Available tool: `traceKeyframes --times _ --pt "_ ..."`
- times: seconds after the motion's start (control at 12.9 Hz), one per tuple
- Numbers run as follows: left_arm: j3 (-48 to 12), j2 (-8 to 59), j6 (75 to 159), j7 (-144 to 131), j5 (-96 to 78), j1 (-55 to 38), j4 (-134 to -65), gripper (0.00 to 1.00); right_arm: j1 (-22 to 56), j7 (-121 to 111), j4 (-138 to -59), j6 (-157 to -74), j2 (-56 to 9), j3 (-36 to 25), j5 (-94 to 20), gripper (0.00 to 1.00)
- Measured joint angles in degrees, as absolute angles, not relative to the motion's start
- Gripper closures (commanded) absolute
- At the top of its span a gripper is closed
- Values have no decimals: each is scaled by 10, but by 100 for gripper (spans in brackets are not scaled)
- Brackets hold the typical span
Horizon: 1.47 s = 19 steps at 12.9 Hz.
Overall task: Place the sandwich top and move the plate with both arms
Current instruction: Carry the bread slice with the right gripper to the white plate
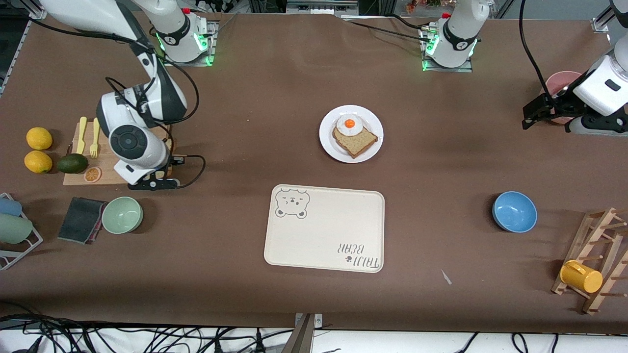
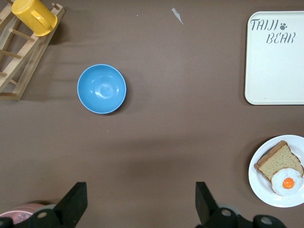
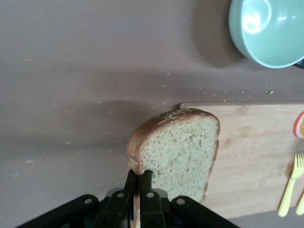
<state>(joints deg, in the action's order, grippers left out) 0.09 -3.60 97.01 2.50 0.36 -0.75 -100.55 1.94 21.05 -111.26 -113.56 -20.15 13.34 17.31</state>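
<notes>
- Brown top (image 3: 178, 154) pinched in right tool (image 3: 138, 186) over board (image 3: 251, 156); seen best by right wrist.
- Left tool (image 2: 140, 202) spread over desk (image 1: 245, 98), near pink bowl (image 1: 564, 83).
- Plate (image 1: 329, 145) with slice (image 1: 356, 140), egg (image 1: 349, 124), farther than tray (image 1: 324, 230).

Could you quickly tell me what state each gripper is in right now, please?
Left gripper: open, empty, over the table near a pink bowl.
Right gripper: shut on the sandwich top, over the cutting board.
</notes>
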Motion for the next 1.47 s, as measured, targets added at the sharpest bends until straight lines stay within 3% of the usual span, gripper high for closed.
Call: traceKeyframes --times 0.39,0.77,1.47 --pt "1 -36 970 25 4 -7 -1005 0 33 324 -1026 -1047 -198 224 117 100" --pt "-1 -36 969 25 4 -8 -1005 0 140 484 -944 -1024 -219 232 52 100" --pt "-1 -36 969 25 4 -8 -1005 0 309 769 -787 -1068 -359 232 46 100"
